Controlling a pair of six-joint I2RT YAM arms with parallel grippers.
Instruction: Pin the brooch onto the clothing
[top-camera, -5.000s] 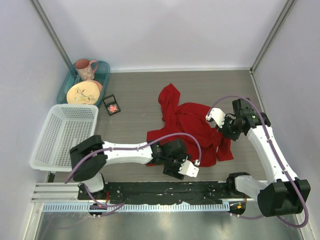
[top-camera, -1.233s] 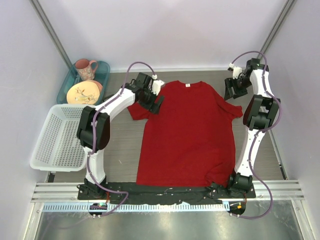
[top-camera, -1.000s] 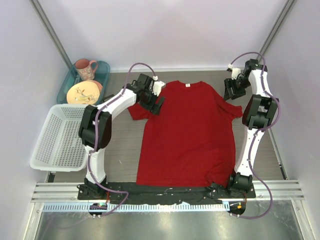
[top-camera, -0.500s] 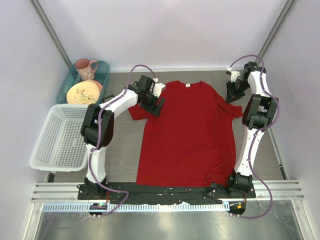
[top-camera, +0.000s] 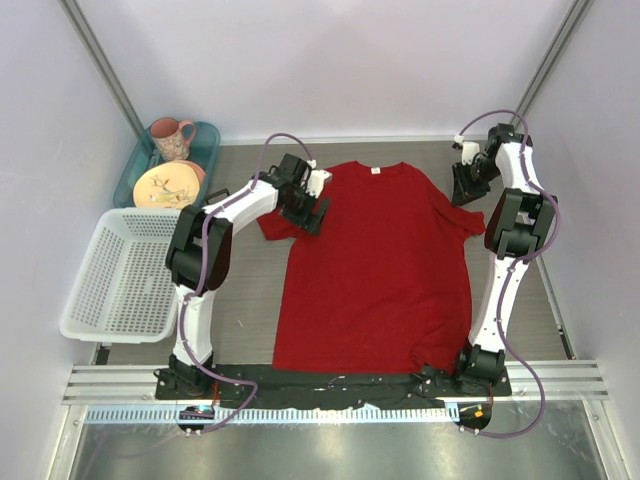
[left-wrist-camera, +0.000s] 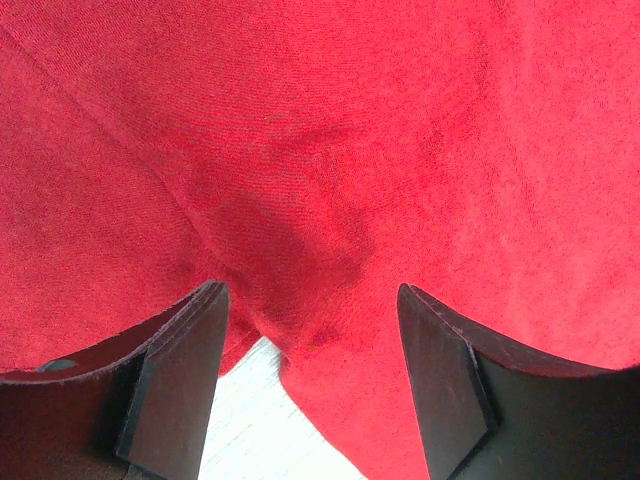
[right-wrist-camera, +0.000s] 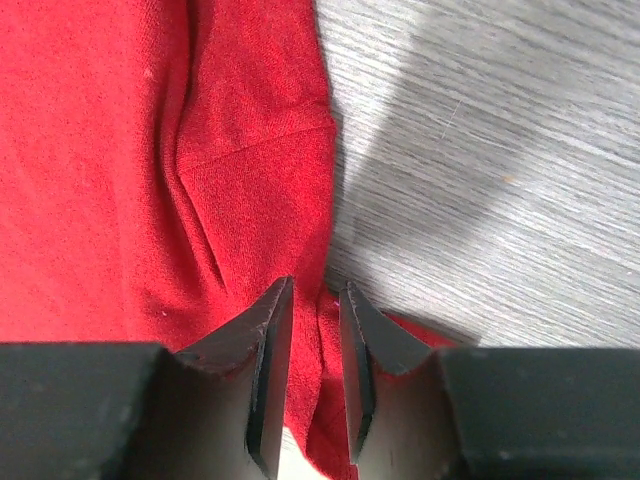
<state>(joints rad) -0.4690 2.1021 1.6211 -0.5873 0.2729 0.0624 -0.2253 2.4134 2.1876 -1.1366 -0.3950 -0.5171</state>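
Fingers (left-wrist-camera: 180, 370) of the left gripper (left-wrist-camera: 310, 290) gape over the T-shirt (top-camera: 375, 270) (gripping nothing); the right gripper (right-wrist-camera: 312, 285) is slightly open over its sleeve.

One shirt (top-camera: 375, 270), basket (top-camera: 85, 290), mug (top-camera: 172, 138), plate (top-camera: 165, 187), tray (top-camera: 209, 136).

Arms reach far — left hand (left-wrist-camera: 310, 296) agape, right hand (right-wrist-camera: 315, 286) slightly open over the clothing (right-wrist-camera: 110, 150).

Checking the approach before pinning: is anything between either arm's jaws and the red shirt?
Nothing visible. The left gripper holds its jaws open right over the shirt near a sleeve seam. The right gripper has narrow jaws with the other sleeve's edge between them. The shirt's front lies bare.
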